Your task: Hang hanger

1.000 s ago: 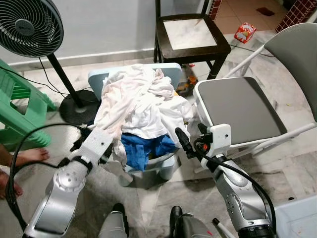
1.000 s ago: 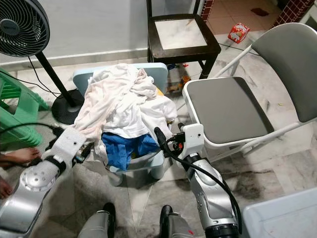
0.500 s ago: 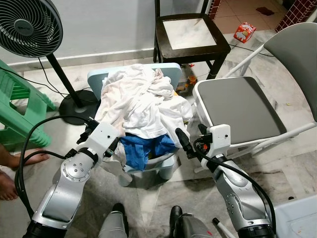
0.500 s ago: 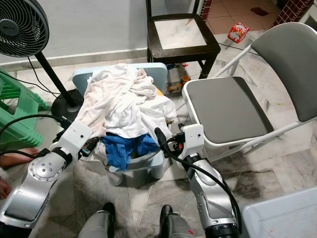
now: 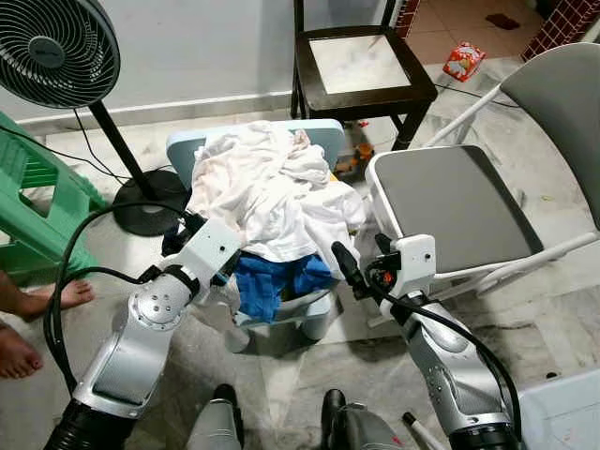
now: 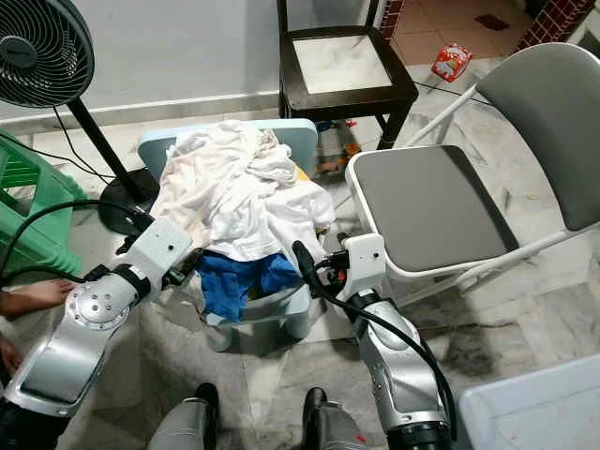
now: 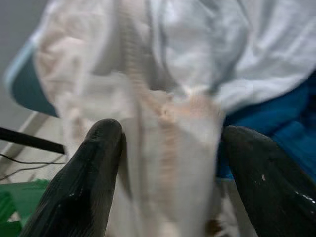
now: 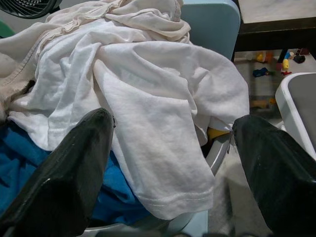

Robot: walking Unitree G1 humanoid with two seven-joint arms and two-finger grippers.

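Black fan point(image 5: 56, 52), green stool point(image 5: 37, 202), dark chair point(image 5: 361, 66) — grey folding chair point(image 5: 450, 206) stands near.

Pile of white clothes point(image 5: 267, 192) heaped over pale blue basket point(image 5: 309, 314), blue garment point(image 5: 272, 281) at front. Left tool point(image 7: 168, 163) spread wide, pressed close against cream cloth. Right tool point(image 8: 168, 163) spread wide, just short of the pile's white edge. Grey folding chair point(image 5: 450, 206) crowds the basket's right; fan stand point(image 5: 141, 202) and green stool point(image 5: 37, 206) close the left. Dark wooden chair point(image 5: 361, 66) behind. Bare floor point(image 5: 281, 375) in front.
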